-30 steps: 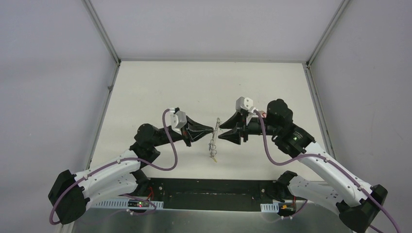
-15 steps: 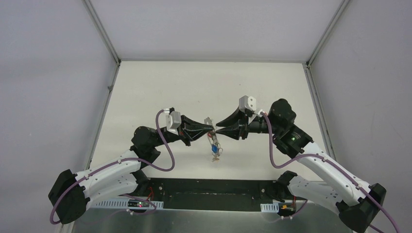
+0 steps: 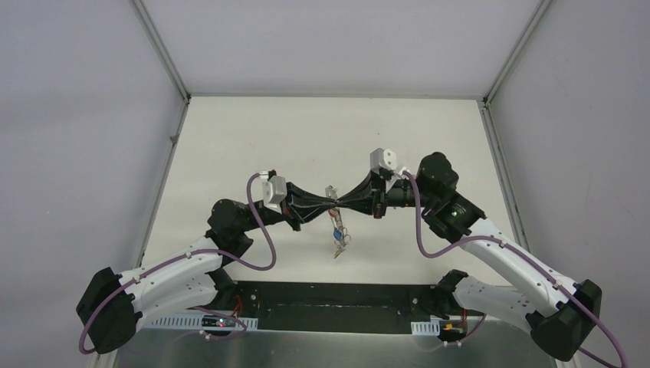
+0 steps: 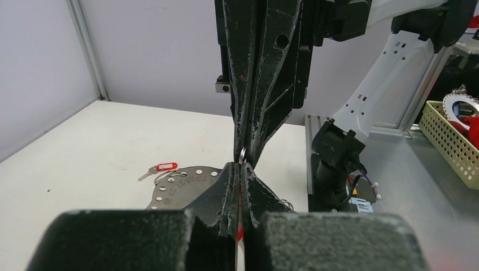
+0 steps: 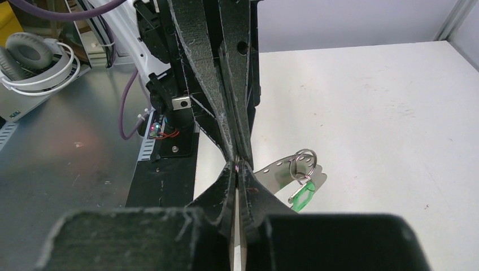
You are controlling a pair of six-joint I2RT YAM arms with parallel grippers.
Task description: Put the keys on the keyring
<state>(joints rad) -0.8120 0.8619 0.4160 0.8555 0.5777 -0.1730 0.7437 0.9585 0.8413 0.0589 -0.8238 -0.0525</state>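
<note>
White tabletop (image 3: 253, 138) is lying below; left gripper (image 3: 328, 204) and right gripper (image 3: 347, 203) are meeting tip to tip, both clamping thin silver wire keyring (image 4: 242, 152); coloured-head keys (image 3: 338, 234) are hanging at six o'clock.

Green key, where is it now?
Right wrist view: the green key sits just right of the right gripper, below a small ring, against a perforated silvery strip.

White table (image 3: 253, 138), grey walls (image 3: 77, 138). Grey headphones (image 5: 34, 56) lie on a metal bench (image 5: 68, 169). Yellow mesh basket (image 4: 452, 147) sits beside the table.
</note>
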